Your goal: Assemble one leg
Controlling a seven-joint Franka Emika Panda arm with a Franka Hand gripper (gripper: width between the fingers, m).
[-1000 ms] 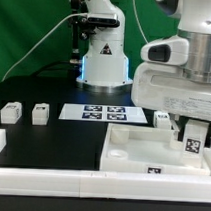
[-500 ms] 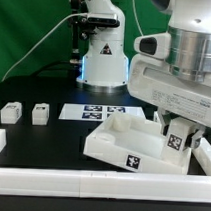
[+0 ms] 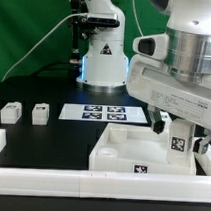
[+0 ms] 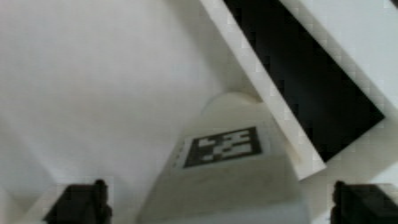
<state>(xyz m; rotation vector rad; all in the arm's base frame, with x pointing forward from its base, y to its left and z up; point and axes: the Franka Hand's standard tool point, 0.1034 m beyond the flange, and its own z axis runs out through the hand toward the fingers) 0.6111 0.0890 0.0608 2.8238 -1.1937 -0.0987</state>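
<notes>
While gripper (image 4: 221,205) hovers open, leg (image 4: 226,160) sits between fingers.

I see four legs in the exterior view. Two small white blocky legs stand on the black table toward that view's left, side by side with a gap between them: one leg (image 3: 10,113) nearer the edge, the other leg (image 3: 39,113) just beside it. A third leg (image 3: 179,143), showing a black-and-white square tag, stands upright at the tabletop's (image 3: 116,154) right corner; its tag (image 4: 226,146) faces the wrist camera.
</notes>
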